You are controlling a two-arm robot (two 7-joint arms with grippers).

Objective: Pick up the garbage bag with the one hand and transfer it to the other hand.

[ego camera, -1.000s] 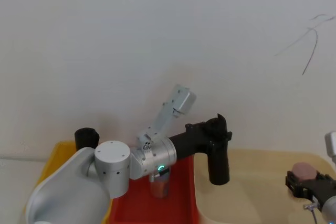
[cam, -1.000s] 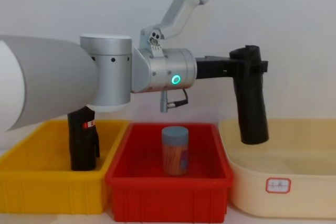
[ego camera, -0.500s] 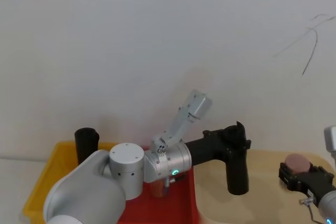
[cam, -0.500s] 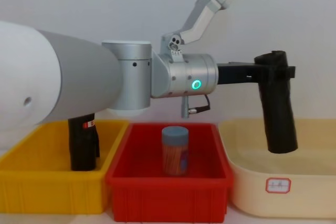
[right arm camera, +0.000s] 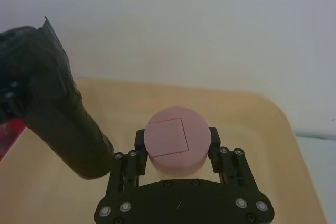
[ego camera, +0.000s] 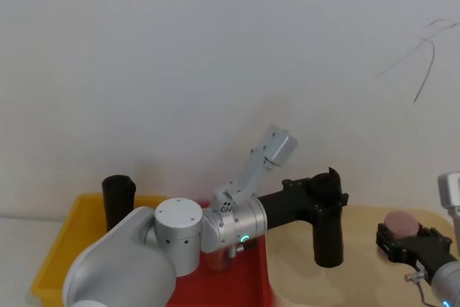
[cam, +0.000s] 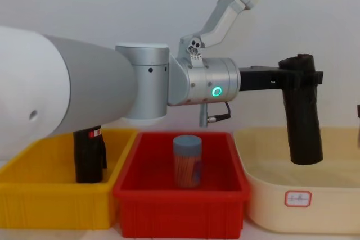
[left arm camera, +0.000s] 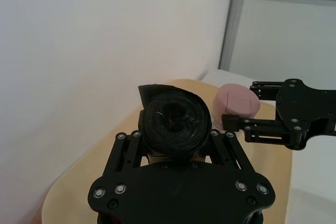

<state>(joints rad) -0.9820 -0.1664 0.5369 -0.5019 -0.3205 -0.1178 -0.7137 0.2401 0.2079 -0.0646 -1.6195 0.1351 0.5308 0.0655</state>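
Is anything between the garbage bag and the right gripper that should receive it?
Nothing lies in the gap, but the right gripper is shut on a pink-lidded container, so it probably cannot take the garbage bag from the left gripper.

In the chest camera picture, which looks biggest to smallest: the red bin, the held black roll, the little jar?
1. red bin
2. garbage bag, clamped by the left gripper over the beige tub
3. jar in the red bin
Depths differ somewhat, but gaps look clear.
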